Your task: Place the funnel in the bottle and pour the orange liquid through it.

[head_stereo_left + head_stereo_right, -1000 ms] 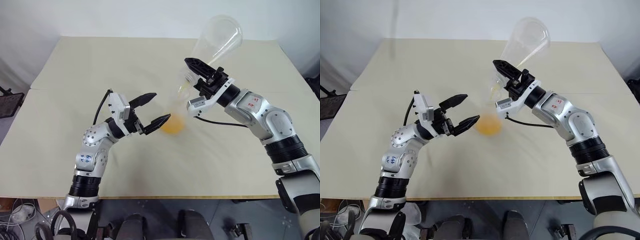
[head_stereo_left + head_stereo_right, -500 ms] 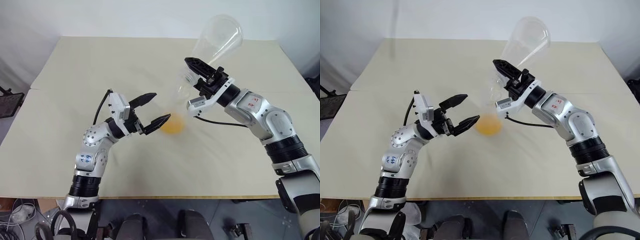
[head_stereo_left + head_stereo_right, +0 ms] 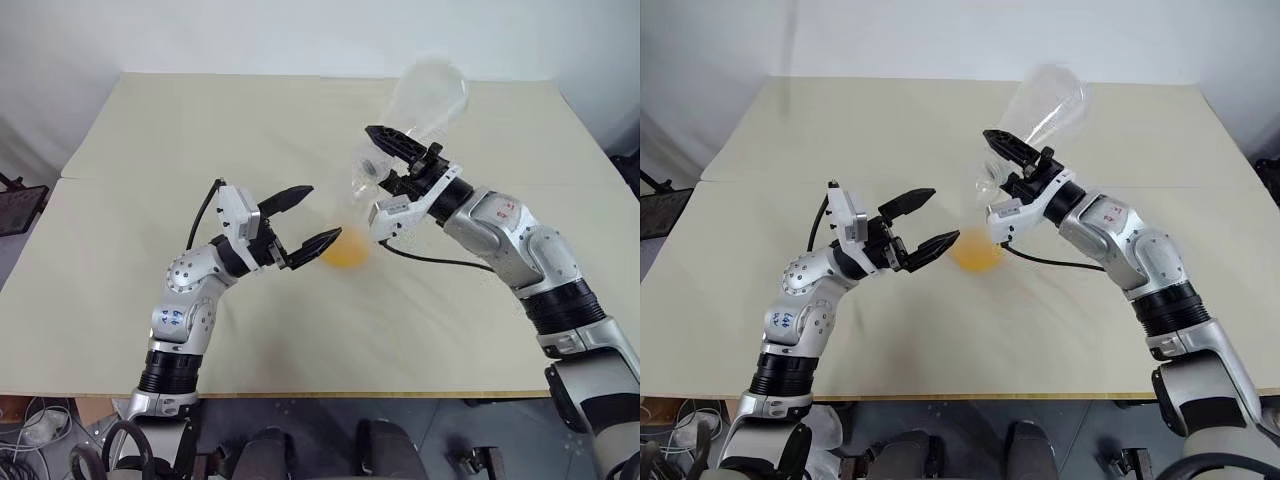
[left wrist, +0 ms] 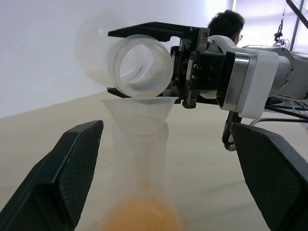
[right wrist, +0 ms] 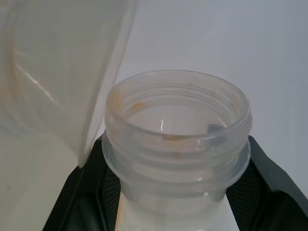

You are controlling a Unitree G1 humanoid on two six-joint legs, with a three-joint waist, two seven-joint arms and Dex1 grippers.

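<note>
Right gripper (image 3: 385,165): fingers clamped on the threaded neck of a clear flask (image 3: 425,95), held tipped with its open mouth just above the funnel and its wide body raised toward the table's far edge. Orange traces cling inside the flask's neck in the right wrist view.

Funnel (image 4: 139,107): seated in the neck of the bottle (image 4: 140,159), flared mouth up, directly beneath the flask's mouth. Whether flask rim and funnel rim touch cannot be told.

Bottle: upright on the table (image 3: 150,130), near its middle. Orange liquid (image 3: 345,249) is pooled in the bottle's base, showing as a glowing patch through the plastic.

Left gripper (image 3: 305,218): fingers wide apart, one on each side of the bottle's lower part, with a gap visible between each finger and the bottle wall in the left wrist view. It holds nothing. The tip nearer the robot sits just beside the orange patch.

A person's head (image 4: 226,24) shows behind the right arm in the left wrist view, beyond the bottle.
</note>
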